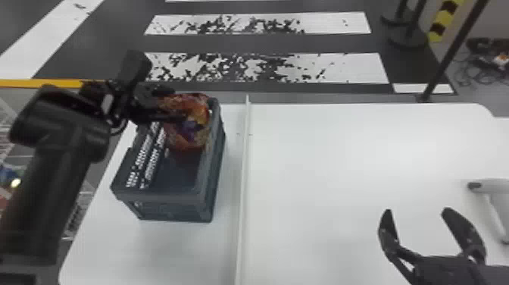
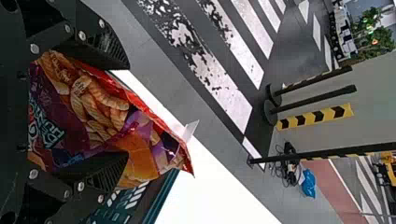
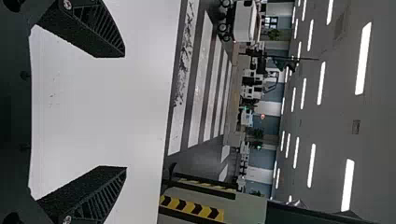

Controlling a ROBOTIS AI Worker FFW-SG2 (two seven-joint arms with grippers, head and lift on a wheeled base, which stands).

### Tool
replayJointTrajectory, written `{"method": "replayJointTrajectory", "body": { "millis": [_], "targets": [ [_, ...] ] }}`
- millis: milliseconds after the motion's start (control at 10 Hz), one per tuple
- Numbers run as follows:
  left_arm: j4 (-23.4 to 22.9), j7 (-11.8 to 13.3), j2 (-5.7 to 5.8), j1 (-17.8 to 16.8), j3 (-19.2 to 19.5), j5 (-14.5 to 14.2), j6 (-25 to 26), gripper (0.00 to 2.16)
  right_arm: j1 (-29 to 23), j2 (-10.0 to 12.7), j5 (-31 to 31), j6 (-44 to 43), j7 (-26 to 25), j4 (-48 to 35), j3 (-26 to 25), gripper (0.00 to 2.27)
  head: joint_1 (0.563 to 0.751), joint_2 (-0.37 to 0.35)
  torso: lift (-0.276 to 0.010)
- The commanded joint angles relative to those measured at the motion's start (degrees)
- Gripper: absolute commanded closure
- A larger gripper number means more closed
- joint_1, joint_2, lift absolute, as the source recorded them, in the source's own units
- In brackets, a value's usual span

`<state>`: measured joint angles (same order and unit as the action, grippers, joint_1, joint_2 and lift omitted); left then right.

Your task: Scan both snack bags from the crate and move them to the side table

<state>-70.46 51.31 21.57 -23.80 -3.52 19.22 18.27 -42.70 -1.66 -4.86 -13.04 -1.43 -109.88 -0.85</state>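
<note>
1. Black, two-fingered left gripper (image 2: 122,111): its fingers pinch the glossy red, orange and purple snack bag (image 2: 98,107) from opposite sides.
2. Dark blue-grey plastic crate (image 1: 172,208): the bag lies over its far end. You should lift straight past the rim, squeezing lightly to spare the film, then turn the bag for scanning.
3. Black right gripper (image 1: 418,211): spread wide, empty, over the white table (image 1: 322,170). You probably need it for the pale grey handheld scanner (image 1: 494,189) nearby.
</note>
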Motion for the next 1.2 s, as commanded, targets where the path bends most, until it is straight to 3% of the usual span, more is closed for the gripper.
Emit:
{"method": "replayJointTrajectory", "body": {
  "millis": [0,100,200,400,600,900,1100],
  "targets": [
    [0.06,-2.0,-0.21,0.33,0.27,0.03,0.33,1.94,0.16,-0.01,0.02,0.18,0.02,0.02,-0.03,0.06,0.695,0.072,-0.075],
    [-0.38,-2.79,-0.39,0.86,0.71,-0.06,1.56,2.14,0.16,-0.01,0.02,0.18,0.02,0.02,-0.03,0.06,0.695,0.075,-0.075],
    [-0.9,-2.09,-0.39,1.12,1.32,-0.06,1.74,2.14,0.16,-0.01,0.02,0.18,0.02,0.11,-0.03,0.06,0.695,0.082,-0.075],
    [-6.27,-0.94,-0.12,2.62,3.52,-0.85,5.78,2.14,0.34,0.08,0.02,0.35,0.02,0.11,-0.12,0.06,0.695,0.084,-0.075],
    [-11.54,1.87,0.4,3.41,5.46,-1.2,10.17,2.14,0.6,0.08,0.02,0.53,0.02,0.46,-0.03,0.06,0.695,0.094,-0.075],
    [-14.18,4.24,0.67,3.76,6.86,-2.08,11.58,2.14,1.22,0.34,0.11,1.76,0.02,0.72,-0.12,0.06,0.695,0.097,-0.075],
    [-15.49,4.33,0.58,5.87,11.08,-5.16,11.58,2.14,1.66,0.34,0.11,2.81,0.02,0.63,-0.12,0.06,0.695,0.1,-0.075]
  ]
}}
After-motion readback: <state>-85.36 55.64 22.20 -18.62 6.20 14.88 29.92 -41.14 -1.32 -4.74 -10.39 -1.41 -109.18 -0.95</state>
